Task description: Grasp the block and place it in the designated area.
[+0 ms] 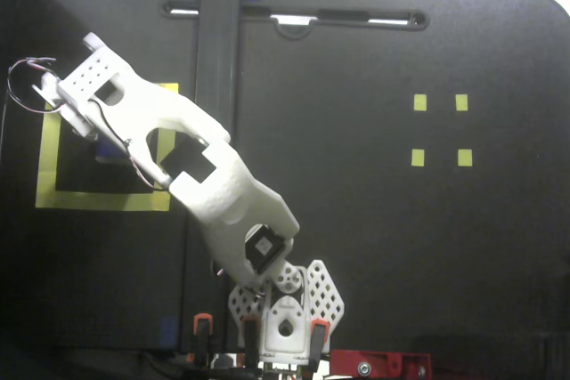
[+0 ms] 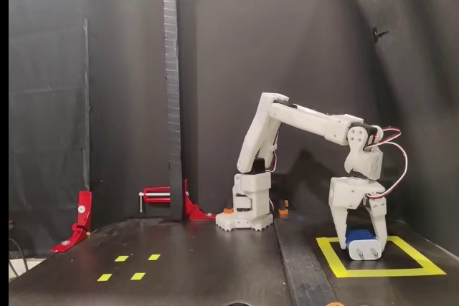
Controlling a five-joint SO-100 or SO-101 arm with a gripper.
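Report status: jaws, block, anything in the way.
Gripper down inside the yellow tape square, jaws around the blue block. Block low over the square; touching the surface, cannot tell. Nothing in the way.

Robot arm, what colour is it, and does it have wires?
The arm is white plastic with chunky, rounded links and a holey base. Dark motors show at its joints. Thin wires loop out near the wrist. The gripper is white too.
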